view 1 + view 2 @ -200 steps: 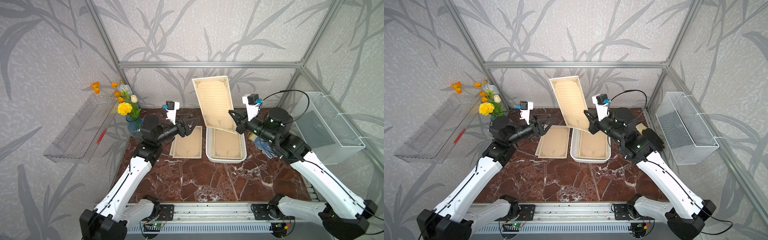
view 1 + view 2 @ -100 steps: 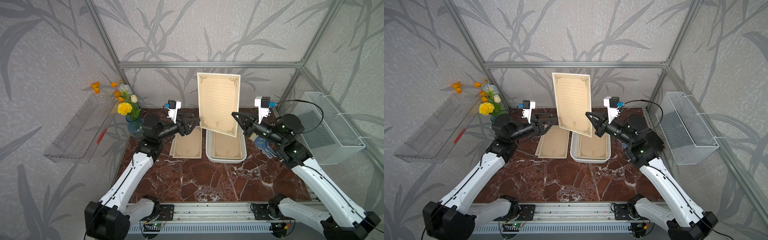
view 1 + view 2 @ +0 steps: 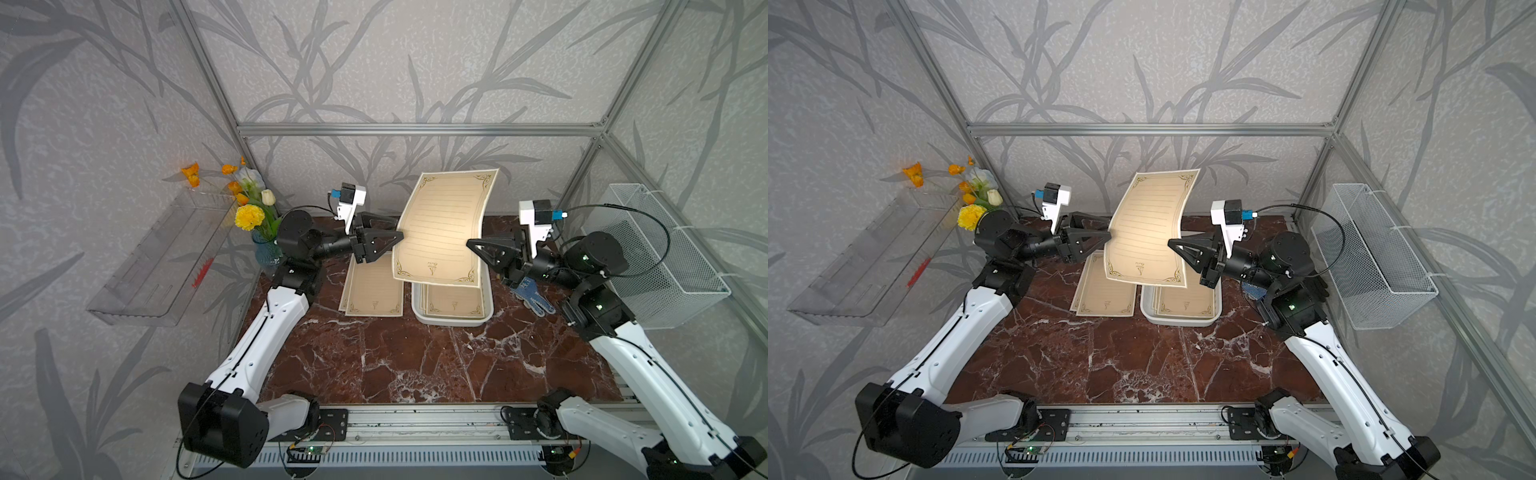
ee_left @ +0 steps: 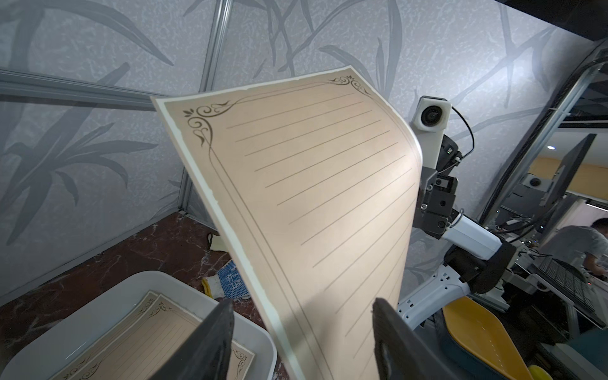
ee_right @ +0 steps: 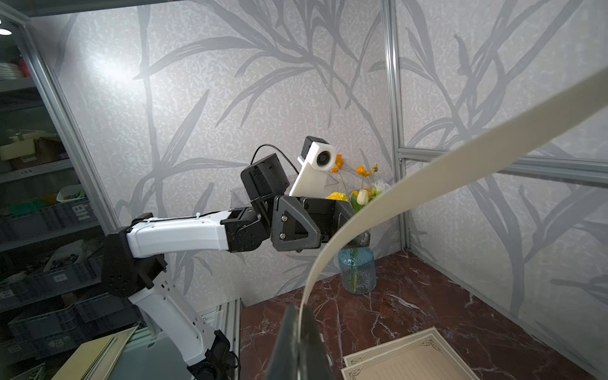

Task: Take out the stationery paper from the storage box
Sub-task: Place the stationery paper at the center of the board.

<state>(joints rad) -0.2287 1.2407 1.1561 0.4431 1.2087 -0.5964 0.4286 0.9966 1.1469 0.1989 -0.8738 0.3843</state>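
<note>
1. The right fingers (image 5: 289, 348) are pressed together on the sheet (image 3: 440, 226), pinching it low on its right edge; in both top views their tips (image 3: 1187, 249) meet the paper there.
2. The left fingers (image 4: 204, 345) stand apart, one on each side of the sheet's left edge. I cannot tell whether either one touches the paper. In a top view they (image 3: 380, 243) reach that edge at about the same height as the right fingers, opposite them.
3. The sheet hangs in the air, nearly upright and bowed, with its emblem end down. Its lower edge is above the far part of the box (image 3: 455, 321).
4. The box sits on the surface (image 3: 415, 361) below the sheet. A pile (image 3: 455, 301) of the same paper lies flat inside it.
5. The loose sheets (image 3: 374, 289) lie flat on the surface just beside the box, on its left, and overlap one another.
6. A blue-and-white glove (image 3: 532, 295) lies on the surface to the right of the box, under the right arm.
7. A vase (image 3: 266, 253) of flowers stands at the far left corner behind the left arm. A clear shelf (image 3: 158, 257) hangs on the left wall and a mesh basket (image 3: 660, 257) on the right wall.
</note>
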